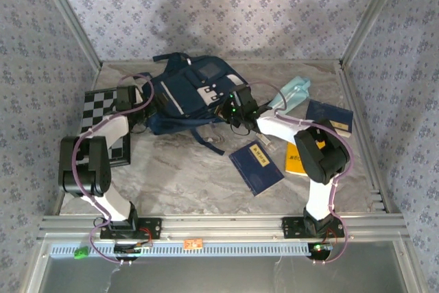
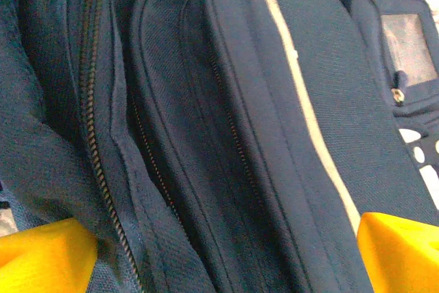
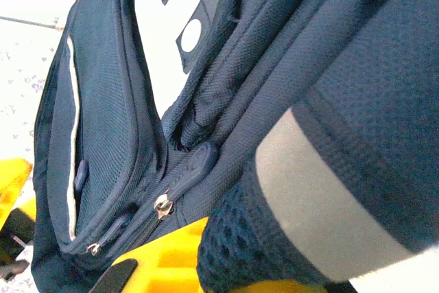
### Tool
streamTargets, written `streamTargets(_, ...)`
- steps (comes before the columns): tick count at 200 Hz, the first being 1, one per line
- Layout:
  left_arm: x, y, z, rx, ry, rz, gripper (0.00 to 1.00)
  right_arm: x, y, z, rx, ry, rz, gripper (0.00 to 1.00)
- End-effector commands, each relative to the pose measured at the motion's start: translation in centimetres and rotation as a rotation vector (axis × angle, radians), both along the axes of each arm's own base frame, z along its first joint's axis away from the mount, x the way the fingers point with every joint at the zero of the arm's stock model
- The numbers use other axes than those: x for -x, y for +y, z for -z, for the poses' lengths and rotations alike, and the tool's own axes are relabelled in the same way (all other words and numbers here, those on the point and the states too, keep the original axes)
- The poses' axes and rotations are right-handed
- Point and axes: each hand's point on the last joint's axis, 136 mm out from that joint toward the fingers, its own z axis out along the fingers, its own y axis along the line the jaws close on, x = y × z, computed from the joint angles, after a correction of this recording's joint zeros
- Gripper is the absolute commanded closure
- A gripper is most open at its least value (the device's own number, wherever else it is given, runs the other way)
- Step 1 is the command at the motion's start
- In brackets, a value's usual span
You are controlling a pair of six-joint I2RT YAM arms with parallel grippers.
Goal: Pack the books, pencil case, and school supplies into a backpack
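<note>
The navy backpack point(image 1: 192, 94) lies at the back middle of the table, its zips and white stripe point(image 2: 302, 101) close in the left wrist view. My left gripper point(image 1: 147, 111) is at its left side, open, with both yellow fingertips point(image 2: 44, 255) set wide over the fabric. At the backpack's right edge, my right gripper point(image 1: 233, 111) is shut on a mesh strap with a grey band point(image 3: 315, 197). A navy book point(image 1: 255, 167), a yellow book point(image 1: 296, 159) partly under the right arm and a dark book point(image 1: 329, 116) lie to the right. The mint pencil case point(image 1: 291, 92) is behind them.
A black-and-white checkered board point(image 1: 103, 111) lies at the left under the left arm. Patterned walls and metal rails close in the table on three sides. A loose dark strap point(image 1: 206, 138) trails from the backpack toward the table's middle.
</note>
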Motion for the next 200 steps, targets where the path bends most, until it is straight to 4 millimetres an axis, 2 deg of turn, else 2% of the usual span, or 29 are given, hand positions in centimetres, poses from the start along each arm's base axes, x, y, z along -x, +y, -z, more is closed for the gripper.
streamTargets(1,1.5,0.4,-3.8,-0.047,-0.085,0.032,0.04,-0.6,-0.3,-3.4,-0.103,-0.062,0.091,1.0)
streamTargets(24,4.3,0.0,-5.0,-0.064,-0.087,0.049,0.04,-0.5,-1.0,-3.5,-0.065,-0.058,0.137,1.0)
streamTargets(58,8.5,-2.7,-5.5,-0.184,-0.097,0.141,0.07,-0.3,-0.9,-4.2,-0.043,-0.077,0.156,1.0)
streamTargets(91,12.4,-7.1,-5.9,-0.241,-0.16,0.278,0.16,0.1,-0.1,-4.0,-0.071,-0.055,0.131,1.0)
streamTargets(111,14.4,-9.8,-5.4,-0.267,-0.216,0.367,0.22,0.3,0.2,-4.8,-0.086,-0.075,0.137,1.0)
streamTargets(129,15.2,-11.3,-4.6,-0.29,-0.25,0.41,0.27,0.5,0.6,-5.2,-0.1,-0.075,0.13,1.0)
streamTargets(158,16.0,-15.1,-2.9,-0.337,-0.323,0.517,0.32,0.8,1.0,-5.5,-0.111,-0.082,0.121,1.0)
streamTargets(185,15.7,-18.1,-1.8,-0.35,-0.407,0.564,0.34,0.9,0.8,-5.8,-0.131,-0.095,0.133,1.0)
streamTargets(200,15.1,-19.1,-1.0,-0.352,-0.419,0.57,0.35,1.1,0.8,-5.9,-0.141,-0.095,0.138,1.0)
